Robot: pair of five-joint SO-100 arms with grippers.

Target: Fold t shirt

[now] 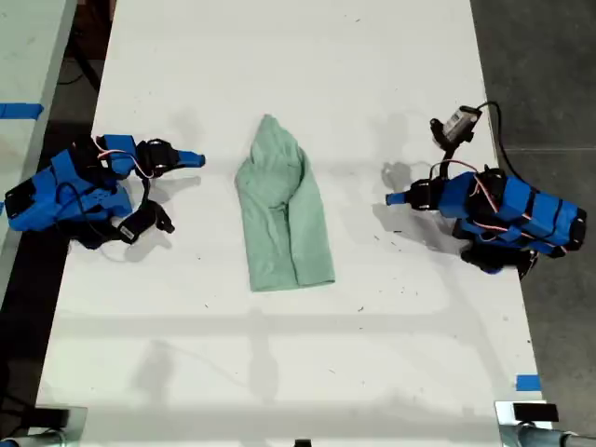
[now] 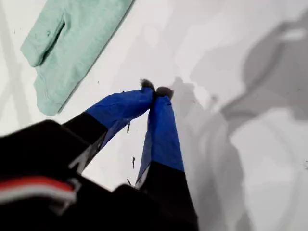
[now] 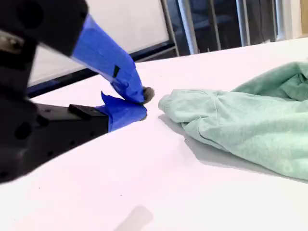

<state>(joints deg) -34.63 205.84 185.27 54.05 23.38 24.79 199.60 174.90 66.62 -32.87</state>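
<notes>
shirt: t shirt [image 1: 282, 209] lies flat on the white table [image 1: 419, 372], between the two arms, apart from both.
long axis: runs top to bottom in the exterior view, with the pointed end toward that view's top and the square end toward its bottom. It lies crosswise to both arms' reach.
first gripper: my first gripper [image 2: 155, 90] has its tips pressed together and holds nothing, hanging over bare table. The shirt [image 2: 72, 43] is ahead of the tips and off to one side, with a clear gap between.
second gripper: my second gripper [image 3: 140, 103] sits low over the table, jaws together or nearly so, and empty. A rolled edge of the shirt [image 3: 240, 130] is just beside the tips, not touching.
nearer: second gripper, by my read.
arm ID: can't match first or second to an arm in the exterior view.
next: open the jaws before any pinch. I'd expect the fold to go across the long axis.
</notes>
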